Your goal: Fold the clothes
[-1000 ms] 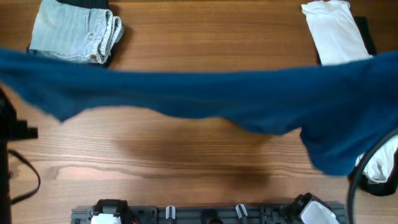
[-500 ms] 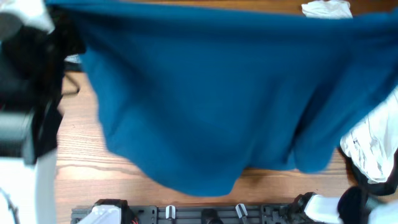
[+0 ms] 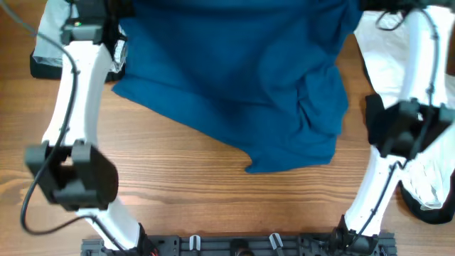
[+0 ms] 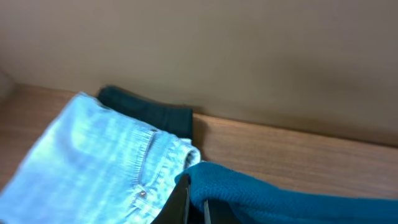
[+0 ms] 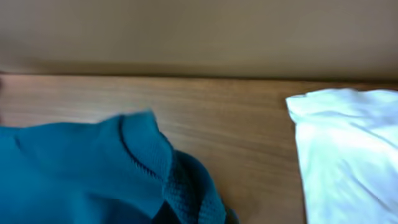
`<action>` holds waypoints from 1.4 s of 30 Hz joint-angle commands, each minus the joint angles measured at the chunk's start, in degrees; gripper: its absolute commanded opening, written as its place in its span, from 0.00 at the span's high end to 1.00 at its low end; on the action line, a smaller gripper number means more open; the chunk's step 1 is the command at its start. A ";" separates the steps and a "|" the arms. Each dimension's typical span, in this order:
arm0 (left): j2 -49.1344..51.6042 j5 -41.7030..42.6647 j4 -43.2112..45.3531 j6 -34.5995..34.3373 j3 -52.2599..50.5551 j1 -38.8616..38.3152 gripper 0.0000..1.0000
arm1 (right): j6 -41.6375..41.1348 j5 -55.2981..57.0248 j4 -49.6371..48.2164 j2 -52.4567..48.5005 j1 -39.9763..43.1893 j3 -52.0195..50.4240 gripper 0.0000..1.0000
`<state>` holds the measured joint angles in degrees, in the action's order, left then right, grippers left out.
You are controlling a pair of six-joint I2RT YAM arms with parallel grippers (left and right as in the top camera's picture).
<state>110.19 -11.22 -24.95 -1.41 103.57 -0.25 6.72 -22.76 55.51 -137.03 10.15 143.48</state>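
Though hoisted and stretched mid-air a moment ago, now only its near part laid down, far edge still held up: shirt point(image 3: 234, 78) spread on table point(image 3: 178, 186) in front of both grips, left gripper point(image 4: 194, 202) and right gripper point(image 3: 357, 7) clamped on its far corners. Means spreading looks nearly done — release next, then fold.

a wooden table point(image 3: 213, 199) with a visible grain carries a large dark-blue shirt point(image 3: 234, 78), which partly lies rumpled across its far middle, one corner reaching toward the near side. at the far left corner a folded pale-blue denim piece point(image 4: 93, 162) rests on a dark garment point(image 4: 155, 115). a white garment point(image 3: 380, 57) lies at the far right, and another white cloth point(image 3: 426, 181) at the near right edge.
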 commanded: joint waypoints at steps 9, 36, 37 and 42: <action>6.60 4.20 6.49 -0.35 0.37 0.22 0.96 | -2.38 7.34 -6.84 -4.72 -4.15 0.61 0.96; 14.80 4.20 24.83 -0.42 0.37 -1.44 0.96 | -5.90 11.85 -15.89 -5.88 -3.41 0.44 0.96; 15.37 4.17 25.05 -0.42 0.37 -1.46 0.96 | -6.67 11.91 -16.26 -6.32 -3.41 0.44 0.96; 17.14 4.17 26.80 -0.42 0.37 -1.51 0.94 | -8.41 12.50 -17.35 -8.96 -3.43 0.44 0.95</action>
<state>126.37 -6.96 -0.12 -1.43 103.57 -1.76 0.80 -11.75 38.92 -142.93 6.48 143.39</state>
